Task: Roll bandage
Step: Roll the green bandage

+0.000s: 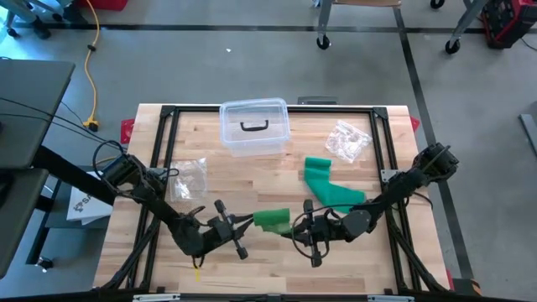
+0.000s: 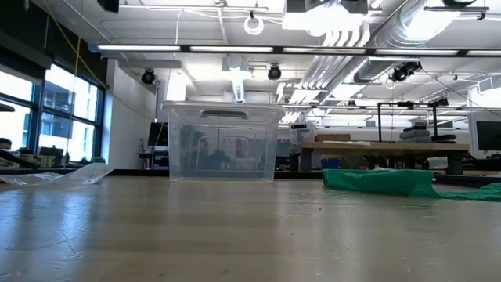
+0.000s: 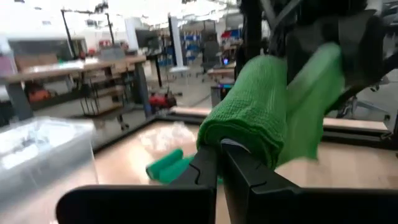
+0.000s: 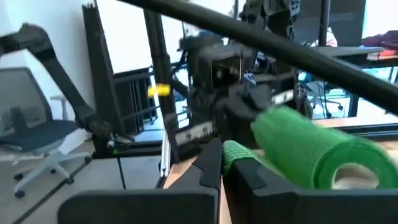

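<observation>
Mid-roll: left gripper [image 1: 243, 223] is pinching the roll and right gripper [image 1: 295, 225] the bandage's loose end near the table's [image 1: 252, 180] front edge. Tail [image 1: 329, 186] is still waiting to be wound.

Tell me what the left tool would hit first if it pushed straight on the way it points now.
The left tool is already shut on the green bandage roll. Straight ahead, just past the roll, is the right tool, shut on the bandage's loose end. It would likely meet that first, though depth is hard to judge.
</observation>
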Controlling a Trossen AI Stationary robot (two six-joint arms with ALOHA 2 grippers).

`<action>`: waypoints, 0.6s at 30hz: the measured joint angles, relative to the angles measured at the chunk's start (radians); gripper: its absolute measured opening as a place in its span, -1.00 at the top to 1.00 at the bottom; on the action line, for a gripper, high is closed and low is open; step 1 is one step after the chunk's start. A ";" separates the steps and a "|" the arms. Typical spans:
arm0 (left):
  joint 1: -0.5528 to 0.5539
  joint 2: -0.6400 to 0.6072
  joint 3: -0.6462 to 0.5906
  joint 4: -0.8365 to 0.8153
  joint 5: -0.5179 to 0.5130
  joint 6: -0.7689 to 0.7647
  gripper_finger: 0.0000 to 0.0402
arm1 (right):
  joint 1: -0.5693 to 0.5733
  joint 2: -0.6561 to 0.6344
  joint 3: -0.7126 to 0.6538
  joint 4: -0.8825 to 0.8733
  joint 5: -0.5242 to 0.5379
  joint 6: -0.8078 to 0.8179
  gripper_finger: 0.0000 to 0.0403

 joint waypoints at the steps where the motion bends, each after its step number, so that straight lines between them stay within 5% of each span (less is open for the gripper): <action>1: 0.000 0.000 -0.006 -0.039 -0.001 -0.067 1.00 | 0.000 0.000 0.000 0.001 0.022 0.015 1.00; 6: -0.001 0.000 -0.059 -0.195 -0.003 -0.389 1.00 | -0.011 0.000 0.000 -0.080 0.177 0.163 1.00; 18: 0.008 0.163 -0.077 -0.430 0.158 -1.036 1.00 | -0.130 0.282 0.001 -0.125 -0.011 0.620 1.00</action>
